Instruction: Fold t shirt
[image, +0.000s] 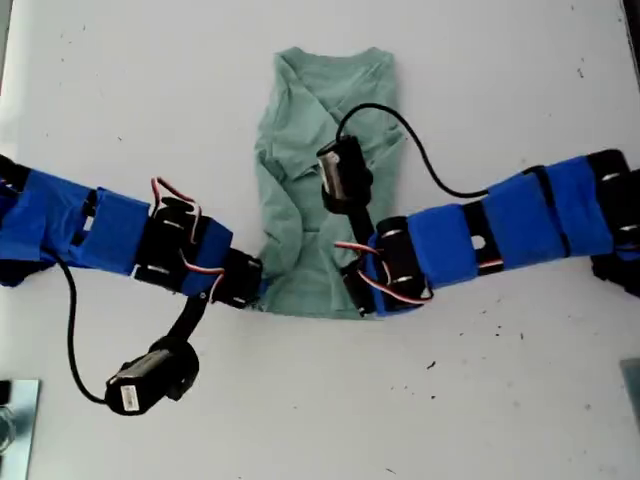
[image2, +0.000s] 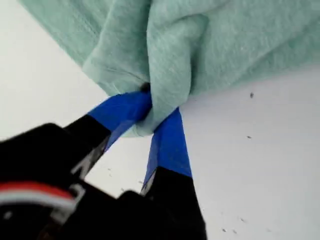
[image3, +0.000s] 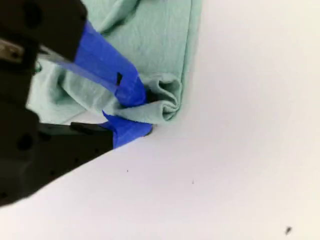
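Cloth first: soft, wrinkled sage t shirt lies at center of exterior view on white tabletop. Your first end effector pinches bunched hem corner; second end effector clamps a rolled hem fold w/ blue-taped tips.

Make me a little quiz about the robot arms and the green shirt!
1. True or false: my first gripper is pinching a bunched bit of the t shirt.
2. What is my second gripper shut on? A) a cable B) a corner of the t shirt C) nothing
3. Fill in: in the exterior view the shirt's neckline points toward the ____ of the picture.

Key: 1 true; 2 B; 3 top.
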